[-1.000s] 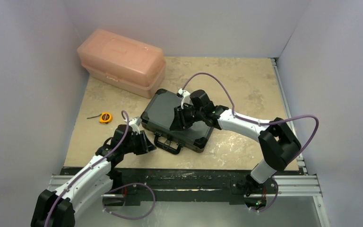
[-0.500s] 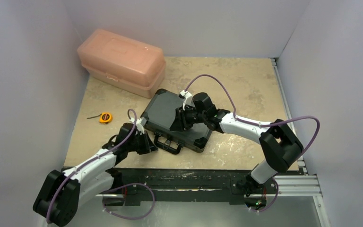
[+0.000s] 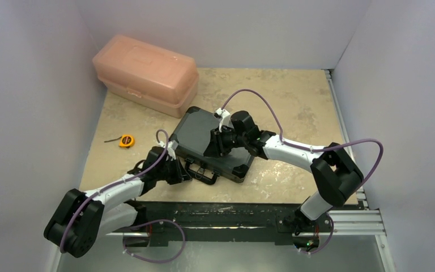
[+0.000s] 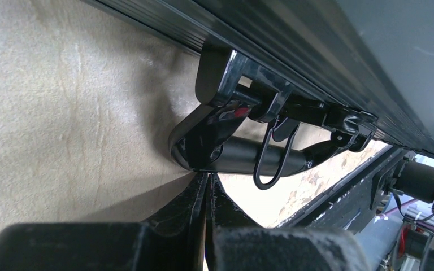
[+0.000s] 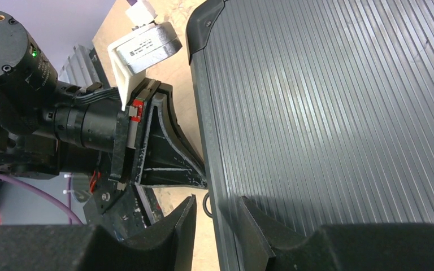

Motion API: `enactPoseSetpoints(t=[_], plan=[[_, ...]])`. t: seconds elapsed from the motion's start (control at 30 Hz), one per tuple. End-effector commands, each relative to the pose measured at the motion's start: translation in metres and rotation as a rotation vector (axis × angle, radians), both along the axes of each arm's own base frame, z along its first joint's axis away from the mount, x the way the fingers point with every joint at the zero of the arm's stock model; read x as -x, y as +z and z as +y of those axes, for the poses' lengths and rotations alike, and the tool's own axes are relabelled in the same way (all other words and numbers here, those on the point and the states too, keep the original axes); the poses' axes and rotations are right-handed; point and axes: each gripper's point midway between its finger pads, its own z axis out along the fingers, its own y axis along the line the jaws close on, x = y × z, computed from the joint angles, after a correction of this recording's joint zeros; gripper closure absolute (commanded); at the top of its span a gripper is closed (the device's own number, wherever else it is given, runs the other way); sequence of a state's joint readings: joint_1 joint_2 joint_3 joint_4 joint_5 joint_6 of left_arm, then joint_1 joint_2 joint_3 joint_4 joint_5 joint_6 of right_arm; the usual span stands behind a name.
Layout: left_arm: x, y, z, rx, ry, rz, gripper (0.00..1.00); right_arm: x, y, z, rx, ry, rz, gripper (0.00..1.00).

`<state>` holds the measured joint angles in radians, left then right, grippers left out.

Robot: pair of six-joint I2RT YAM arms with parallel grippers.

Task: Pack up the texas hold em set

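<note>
The black briefcase [image 3: 194, 131] lies closed and flat mid-table, its handle [image 3: 201, 173] toward the near edge. Its ribbed lid fills the right wrist view [image 5: 339, 113]. My left gripper [image 3: 181, 171] is shut and empty, its tips touching the left end of the handle [image 4: 243, 155] in the left wrist view [image 4: 206, 179]. My right gripper [image 3: 211, 148] is open over the lid's front edge [image 5: 217, 212], one finger on the lid and the other beyond the edge. Chips, card decks and blue discs are out of view.
A pink plastic box [image 3: 146, 73] stands at the back left. A small yellow tape measure [image 3: 126, 140] lies left of the briefcase. A wire latch loop [image 4: 271, 161] hangs by the handle. The table's black front rail [image 3: 226, 212] runs just in front of the handle.
My left gripper has moved down and slightly right, to the briefcase handle. My right gripper has stayed on the lid, almost unmoved.
</note>
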<state>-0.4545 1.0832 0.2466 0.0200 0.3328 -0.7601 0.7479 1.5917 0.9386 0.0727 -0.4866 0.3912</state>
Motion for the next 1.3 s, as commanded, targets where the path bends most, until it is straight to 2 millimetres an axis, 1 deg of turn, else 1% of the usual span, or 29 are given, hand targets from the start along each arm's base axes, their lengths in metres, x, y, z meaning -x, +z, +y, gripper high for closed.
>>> enactPoseSetpoints(t=[0.0,0.33,0.5,0.67,1.0,1.27], plan=[[-0.017,0.012,-0.011,0.028,0.015,-0.043,1.0,0.038,-0.084,-0.047,0.3,-0.018,0.207,0.63],[-0.019,0.016,-0.025,0.057,0.002,-0.032,1.0,0.039,-0.089,-0.051,0.315,-0.02,0.207,0.63],[-0.02,0.03,-0.033,0.092,-0.005,-0.039,1.0,0.039,-0.089,-0.051,0.317,-0.021,0.205,0.63],[-0.022,0.042,-0.033,0.087,0.004,-0.054,1.0,0.038,-0.091,-0.054,0.335,-0.026,0.199,0.64],[-0.021,0.044,-0.033,0.093,0.007,-0.057,1.0,0.037,-0.091,-0.055,0.341,-0.027,0.199,0.64],[-0.026,0.047,-0.036,0.094,0.002,-0.068,1.0,0.04,-0.093,-0.061,0.363,-0.025,0.191,0.64]])
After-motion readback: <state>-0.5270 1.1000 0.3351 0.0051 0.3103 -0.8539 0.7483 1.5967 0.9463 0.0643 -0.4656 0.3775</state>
